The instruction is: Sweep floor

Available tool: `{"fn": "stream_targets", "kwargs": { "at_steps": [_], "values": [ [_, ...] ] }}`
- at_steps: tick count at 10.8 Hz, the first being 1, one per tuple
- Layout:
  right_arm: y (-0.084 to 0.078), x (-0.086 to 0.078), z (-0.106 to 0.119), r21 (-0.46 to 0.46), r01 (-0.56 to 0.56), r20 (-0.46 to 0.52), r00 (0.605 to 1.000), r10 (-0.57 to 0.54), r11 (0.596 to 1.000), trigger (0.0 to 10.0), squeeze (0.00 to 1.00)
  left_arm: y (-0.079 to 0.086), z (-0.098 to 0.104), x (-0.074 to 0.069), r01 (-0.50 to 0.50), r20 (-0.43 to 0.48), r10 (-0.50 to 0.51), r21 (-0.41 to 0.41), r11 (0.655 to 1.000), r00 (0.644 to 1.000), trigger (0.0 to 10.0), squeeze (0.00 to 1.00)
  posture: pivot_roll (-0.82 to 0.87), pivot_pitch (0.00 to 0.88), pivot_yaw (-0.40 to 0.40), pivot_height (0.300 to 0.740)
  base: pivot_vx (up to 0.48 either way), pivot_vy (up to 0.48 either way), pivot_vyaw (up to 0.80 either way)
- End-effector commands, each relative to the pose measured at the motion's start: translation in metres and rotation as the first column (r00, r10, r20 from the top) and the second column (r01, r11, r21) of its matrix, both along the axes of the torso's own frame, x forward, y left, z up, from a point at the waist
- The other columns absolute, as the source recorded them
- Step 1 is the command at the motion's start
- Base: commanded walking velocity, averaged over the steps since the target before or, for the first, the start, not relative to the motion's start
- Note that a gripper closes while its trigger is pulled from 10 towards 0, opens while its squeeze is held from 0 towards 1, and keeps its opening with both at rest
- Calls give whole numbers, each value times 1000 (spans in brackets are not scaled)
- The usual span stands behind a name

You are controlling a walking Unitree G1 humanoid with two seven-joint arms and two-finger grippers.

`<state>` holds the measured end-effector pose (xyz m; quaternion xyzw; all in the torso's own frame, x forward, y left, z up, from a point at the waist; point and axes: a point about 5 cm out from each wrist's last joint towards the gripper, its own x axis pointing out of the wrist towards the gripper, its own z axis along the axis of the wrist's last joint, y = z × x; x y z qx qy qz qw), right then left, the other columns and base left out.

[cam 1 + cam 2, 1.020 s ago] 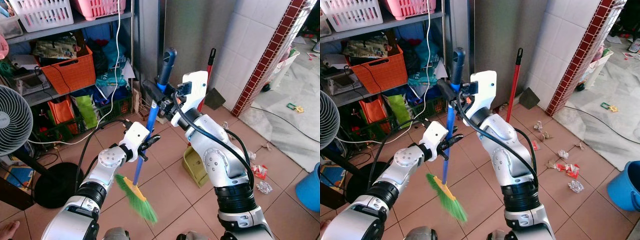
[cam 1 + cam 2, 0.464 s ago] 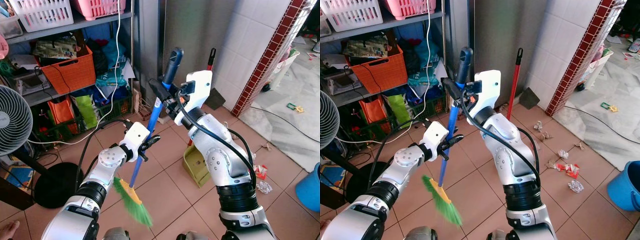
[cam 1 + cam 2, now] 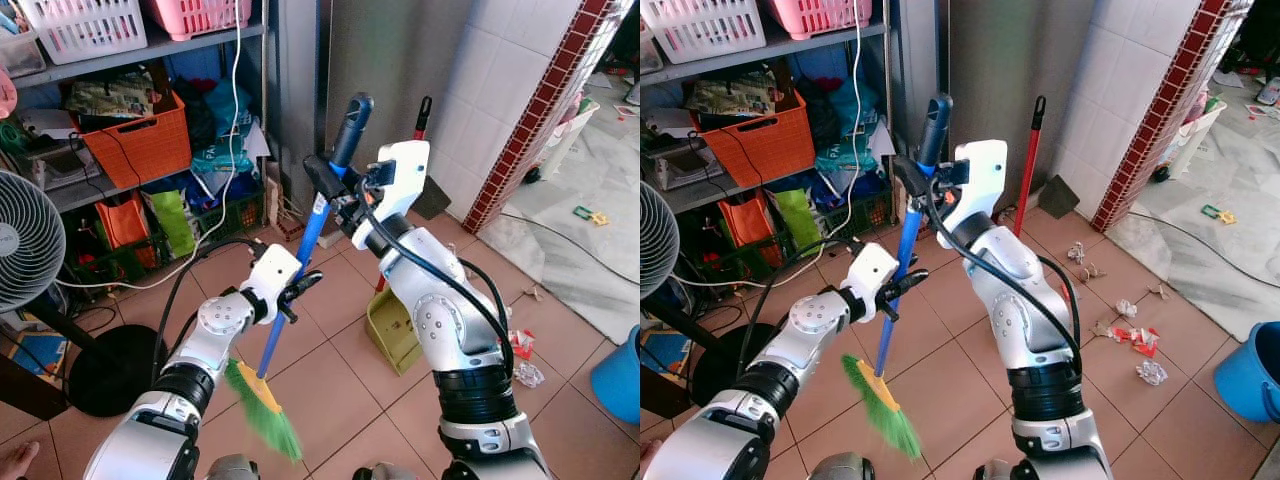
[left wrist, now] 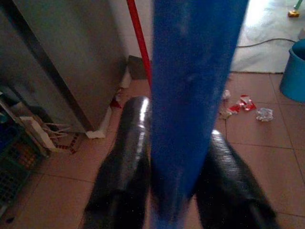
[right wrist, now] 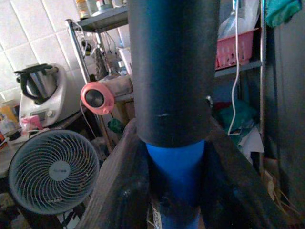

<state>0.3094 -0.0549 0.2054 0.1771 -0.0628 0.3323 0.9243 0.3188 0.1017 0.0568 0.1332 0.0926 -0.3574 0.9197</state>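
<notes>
The floor [image 3: 330, 400] is made of brown tiles. A big shelf [image 3: 150, 50] stands at the back, full of baskets and bags, with an orange basket [image 3: 140, 140] in the middle. A round fan [image 3: 25, 240] stands to the robot's left. A blue bucket [image 3: 618, 375] sits far to the right.

The robot holds a broom [image 3: 300, 260] with both arms. The broom has a long blue stick, a black end on top, and green bristles at the bottom. The stick tilts, with its top leaning to the right. The bristles hang just above the floor, near the robot's left arm.

The right gripper [image 3: 335, 195] is high up and pinches the stick just under the black end. In the right wrist view its two black fingers [image 5: 119, 191] press on both sides of the blue stick.

The left gripper [image 3: 290, 295] is lower down and pinches the stick near the middle. In the left wrist view its fingers [image 4: 126, 157] squeeze the stick from both sides.

A yellow-green dustpan [image 3: 390, 335] with a red stick stands behind the right arm. Small bits of paper trash [image 3: 1135, 340] lie on the tiles to the right.
</notes>
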Motion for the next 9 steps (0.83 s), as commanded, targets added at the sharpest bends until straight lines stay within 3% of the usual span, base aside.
{"fn": "stream_targets", "kwargs": {
  "at_steps": [1,4,6,9],
  "values": [
    [3,0,10,53,-31,20,999,30,998,0,0,-3,8,6,15,30,-15,5,1000,999,10000,1000,-37,0,-36,740,0,0,0],
    [-2,3,11,26,11,37,999,-12,1000,0,0,-4,16,6,51,73,-54,49,998,996,10000,1000,-34,0,-35,740,0,0,0],
    [-11,7,6,-55,86,88,993,-80,995,0,0,-7,31,1,74,95,-71,-34,997,993,10000,1000,-32,0,-29,740,0,0,0],
    [-28,15,0,-167,237,175,962,-208,957,0,0,-6,43,-10,64,90,-51,-139,988,995,10000,1000,-11,0,-19,740,0,0,0]
  ]
}}
